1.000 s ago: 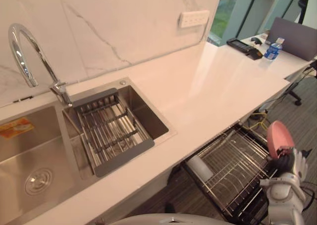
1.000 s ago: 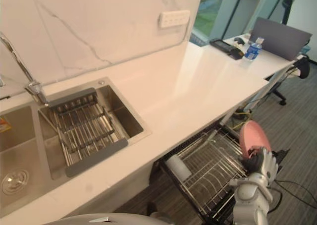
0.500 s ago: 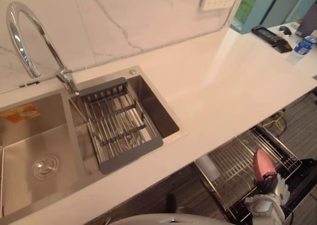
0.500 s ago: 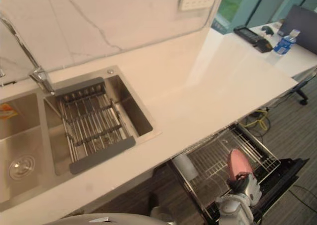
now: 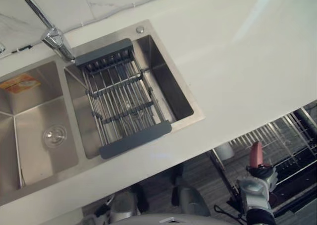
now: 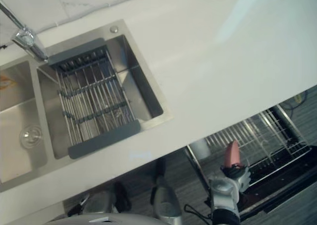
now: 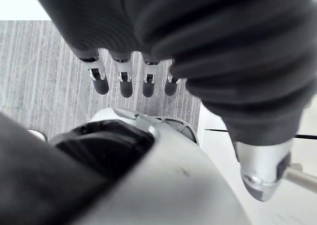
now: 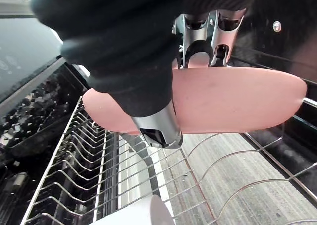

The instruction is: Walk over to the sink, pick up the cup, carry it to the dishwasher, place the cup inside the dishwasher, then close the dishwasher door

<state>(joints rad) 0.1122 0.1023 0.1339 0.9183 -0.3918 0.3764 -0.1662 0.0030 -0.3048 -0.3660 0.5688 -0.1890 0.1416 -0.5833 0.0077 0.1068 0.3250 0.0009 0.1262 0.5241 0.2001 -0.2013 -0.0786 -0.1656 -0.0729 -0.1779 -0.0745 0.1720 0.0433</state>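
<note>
One pink plate clamped in right hand fingers; left hand fingers straight.

Left hand: dark ribbed cover, silver fingers with black tips, silver thumb.

The right hand grips a pink plate; left hand hangs, fingers relaxed.

**Q:** Where does the drying rack sit?
**A:** In the sink's right basin; the faucet stands behind it, the left basin beside it.
**Q:** And the dishwasher rack?
**A:** Below the countertop's front edge, at right; a cup sits in it, and the right hand holds a plate above it.
</note>
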